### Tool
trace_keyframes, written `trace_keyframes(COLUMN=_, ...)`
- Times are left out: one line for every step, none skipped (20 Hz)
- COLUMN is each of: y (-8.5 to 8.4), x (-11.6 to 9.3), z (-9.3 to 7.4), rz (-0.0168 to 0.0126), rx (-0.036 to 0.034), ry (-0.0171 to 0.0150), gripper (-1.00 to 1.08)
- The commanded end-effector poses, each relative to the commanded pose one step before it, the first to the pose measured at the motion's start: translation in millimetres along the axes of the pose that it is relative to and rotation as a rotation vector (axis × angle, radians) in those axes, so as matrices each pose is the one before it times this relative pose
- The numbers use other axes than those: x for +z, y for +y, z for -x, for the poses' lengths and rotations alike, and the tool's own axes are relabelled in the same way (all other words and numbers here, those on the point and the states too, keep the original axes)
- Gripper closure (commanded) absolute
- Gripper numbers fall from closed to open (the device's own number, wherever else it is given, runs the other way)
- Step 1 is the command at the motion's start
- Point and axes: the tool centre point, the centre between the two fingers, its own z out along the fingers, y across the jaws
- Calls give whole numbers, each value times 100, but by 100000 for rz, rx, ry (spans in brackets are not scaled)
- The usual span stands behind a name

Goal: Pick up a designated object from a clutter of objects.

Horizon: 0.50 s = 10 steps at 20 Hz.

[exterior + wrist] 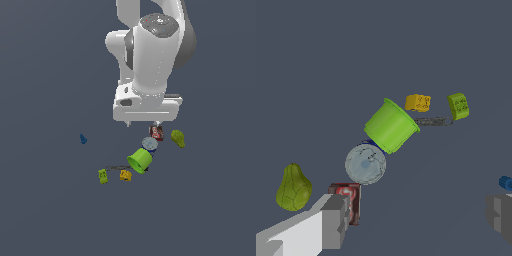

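The designated object, a dark-blue can [149,144] with a silvery flat top, stands upright in the clutter of objects, touching the tipped bright green cup [139,160]. In the wrist view the can [365,163] shows its grey top, with the cup [390,125] lying against it. My gripper [142,123] hangs above the clutter, mostly hidden under the white hand. In the wrist view the gripper [416,220] is open wide, with nothing between the fingers [333,220]. The can lies ahead of the gap, apart from both fingers.
A red-white box [157,132] sits right by the can, beside one finger in the wrist view. An olive-green lump [178,138] lies on the exterior view's right. Yellow block [125,175], lime block [103,176] and a thin grey piece [433,121] lie past the cup. A tiny blue piece [83,139] sits apart.
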Motion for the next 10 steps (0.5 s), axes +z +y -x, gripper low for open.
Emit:
trace_keyframes(y=-824, x=2076, z=-9, rz=-188, rx=3722, ry=218, gripper=-92)
trace_keyframes(y=-365, x=927, z=42, rz=-100, rx=1707, ry=119, gripper=-92)
trace_keyframes(y=-380, x=974, z=75, rz=-114, rx=1804, ry=122, gripper=-92)
trace_keyframes(y=-370, x=957, z=106, rz=-121, rx=1784, ry=116, gripper=-92)
trace_keyframes(y=-343, x=900, z=129, rz=-122, rx=1688, ry=105, gripper=-92)
trace_keyframes(y=-317, x=844, z=147, rz=-122, rx=1593, ry=95, gripper=-92)
trace_keyframes(y=-290, x=788, z=160, rz=-120, rx=1498, ry=86, gripper=-92)
trace_keyframes(y=-265, x=733, z=168, rz=-117, rx=1401, ry=76, gripper=-92)
trace_keyframes(y=-238, x=678, z=172, rz=-113, rx=1309, ry=68, gripper=-92)
trace_keyframes(y=-216, x=624, z=173, rz=-108, rx=1210, ry=60, gripper=-92)
